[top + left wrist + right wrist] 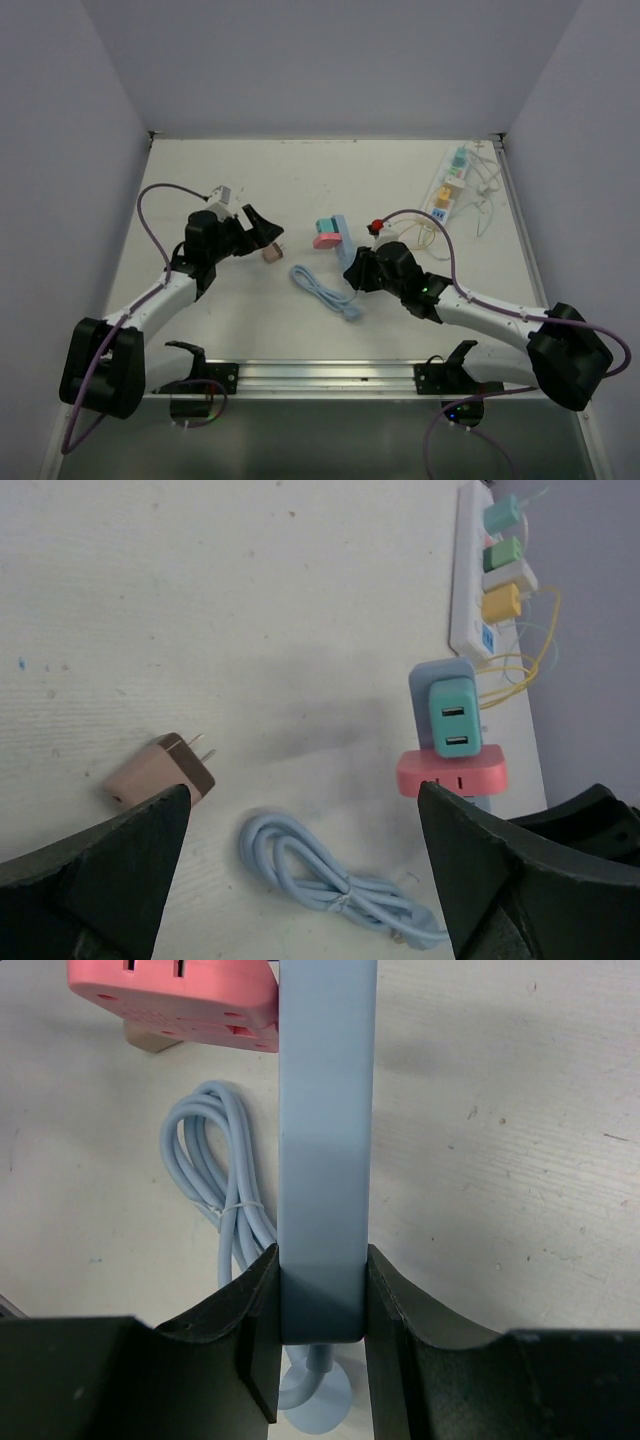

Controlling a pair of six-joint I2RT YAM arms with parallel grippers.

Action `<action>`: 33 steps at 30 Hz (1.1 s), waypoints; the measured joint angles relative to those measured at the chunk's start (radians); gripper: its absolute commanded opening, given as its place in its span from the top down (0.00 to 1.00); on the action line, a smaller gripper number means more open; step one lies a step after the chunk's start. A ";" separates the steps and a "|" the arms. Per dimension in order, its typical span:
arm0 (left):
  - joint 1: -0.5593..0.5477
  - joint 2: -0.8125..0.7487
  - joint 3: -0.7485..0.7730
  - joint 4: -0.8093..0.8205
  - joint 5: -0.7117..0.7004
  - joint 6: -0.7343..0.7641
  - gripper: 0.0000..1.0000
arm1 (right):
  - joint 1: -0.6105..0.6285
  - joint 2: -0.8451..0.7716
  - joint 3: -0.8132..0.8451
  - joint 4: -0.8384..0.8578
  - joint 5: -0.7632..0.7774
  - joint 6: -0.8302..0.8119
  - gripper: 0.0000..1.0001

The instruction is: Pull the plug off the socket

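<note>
The long white power strip (447, 185) lies at the back right with teal, green and yellow plugs in it; it also shows in the left wrist view (466, 580). My right gripper (322, 1300) is shut on the end of a light-blue strip (328, 1110) at the table's middle (343, 240). That strip carries a teal adapter (452, 715) and a pink adapter (450, 773). A brown plug (160, 772) lies loose on the table (271, 254). My left gripper (262, 228) hovers open and empty just above it.
A coiled light-blue cable (322, 290) lies beside the right gripper (355, 270). Thin white and yellow cords (480, 200) trail from the white strip near the right wall. Walls close the table on three sides.
</note>
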 measured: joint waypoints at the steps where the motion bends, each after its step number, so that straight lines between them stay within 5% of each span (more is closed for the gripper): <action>1: -0.010 -0.026 0.000 -0.005 0.007 0.000 0.00 | 0.000 0.000 0.005 -0.003 -0.002 -0.004 1.00; 11: -0.258 -0.026 0.096 -0.067 0.004 0.022 0.01 | 0.000 0.005 0.052 -0.056 -0.062 -0.055 1.00; 15: -0.285 -0.010 0.154 -0.092 -0.005 0.107 0.07 | 0.000 0.005 0.084 -0.098 -0.080 -0.084 1.00; 22: -0.314 0.028 0.184 -0.117 -0.024 0.185 0.02 | 0.000 0.004 0.103 -0.142 -0.083 -0.107 1.00; 33: -0.316 0.083 0.146 -0.056 -0.045 -0.110 0.00 | 0.000 0.004 0.103 -0.134 -0.086 -0.081 1.00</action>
